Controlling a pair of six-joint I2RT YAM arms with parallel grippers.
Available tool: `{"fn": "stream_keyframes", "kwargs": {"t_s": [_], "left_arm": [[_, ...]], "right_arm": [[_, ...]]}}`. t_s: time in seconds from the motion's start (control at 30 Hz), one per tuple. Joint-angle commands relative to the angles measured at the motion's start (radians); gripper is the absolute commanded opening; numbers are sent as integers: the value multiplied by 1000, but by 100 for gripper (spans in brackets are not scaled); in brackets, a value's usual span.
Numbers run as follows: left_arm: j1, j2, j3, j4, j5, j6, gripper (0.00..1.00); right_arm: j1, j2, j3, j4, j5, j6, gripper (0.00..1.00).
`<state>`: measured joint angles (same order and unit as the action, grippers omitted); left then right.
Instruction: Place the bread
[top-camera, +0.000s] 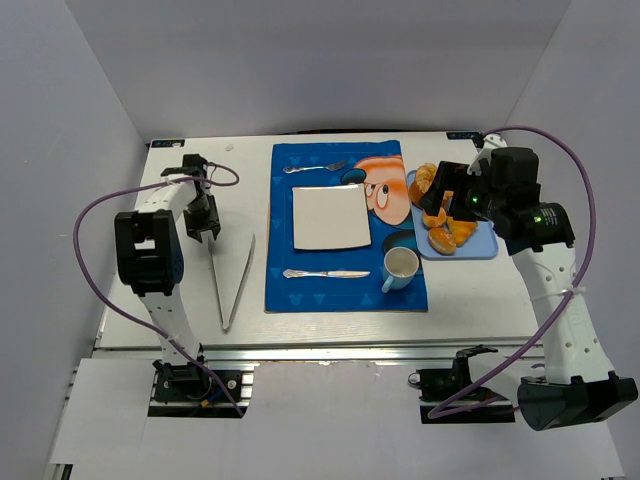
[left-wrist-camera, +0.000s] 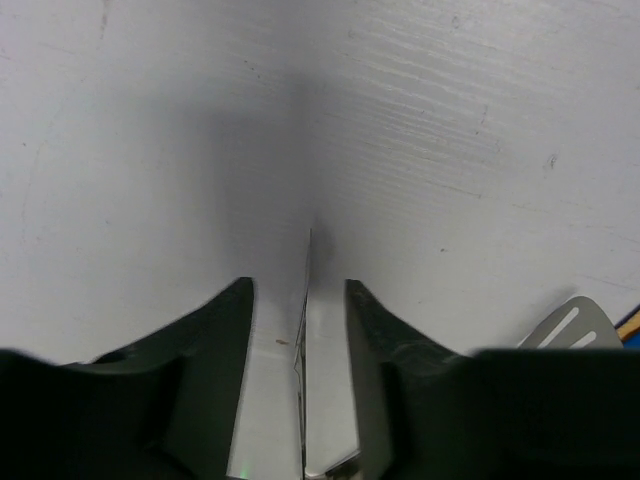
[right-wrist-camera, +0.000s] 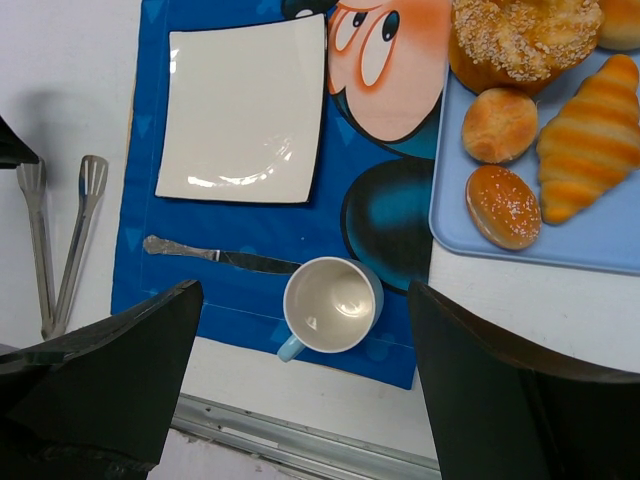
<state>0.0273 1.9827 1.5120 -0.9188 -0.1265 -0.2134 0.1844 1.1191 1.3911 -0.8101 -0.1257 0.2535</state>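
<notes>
The white table (top-camera: 500, 300) carries a blue cartoon-mouse placemat (top-camera: 300, 295) at its middle. Just beside the mat's right edge lies a light blue tray (right-wrist-camera: 600, 245). The tray holds four visible pieces: a large seeded round pastry (right-wrist-camera: 525, 40) at its far end, two small round buns (right-wrist-camera: 500, 125) (right-wrist-camera: 503, 207) along its left side, and the croissant (right-wrist-camera: 590, 140), golden-orange and ridged, lying just right of the buns, with no finger touching it. More bread at the tray's far corner is cut off by the wrist view.

A white square plate (top-camera: 330, 218) sits on the mat with nothing on it. Metal tongs (top-camera: 228, 312) lie on the bare table left of the mat, their arms splayed in a V. A cup (right-wrist-camera: 330, 305), white inside and empty, stands on the mat's near right corner. A knife (right-wrist-camera: 220, 257) lies between the plate and the mat's near edge, and a fork (top-camera: 315, 167) lies beyond the plate.

The right gripper (right-wrist-camera: 305, 300) hangs above the tray area, its fingers spread wide and holding nothing. The left gripper (left-wrist-camera: 300, 340) is low over the table with one arm of the tongs between its parted fingers; whether they press on it I cannot tell
</notes>
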Motion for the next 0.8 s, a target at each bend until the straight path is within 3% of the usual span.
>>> {"fn": "stream_keyframes", "kwargs": {"t_s": [0.0,0.17,0.2,0.33,0.6,0.77], "left_arm": [[5,-1,-21,6,13,14,49],[5,16,-16,-14,-12,16,41],[6,19,-16,-15,-12,16,29],[11,21,7,-37,-19,8,0],[19,-21,206,-113,-24,-124,0],[19,-84,382,-189,-16,-242,0]], "right_arm": [[1,-4,-1,35,12,-11,89],[3,-2,0,37,9,-11,89],[3,-4,2,35,9,-10,90],[3,-5,5,34,6,-10,89],[19,-16,-35,72,-107,1,89],[151,46,20,100,-42,-5,89]]}}
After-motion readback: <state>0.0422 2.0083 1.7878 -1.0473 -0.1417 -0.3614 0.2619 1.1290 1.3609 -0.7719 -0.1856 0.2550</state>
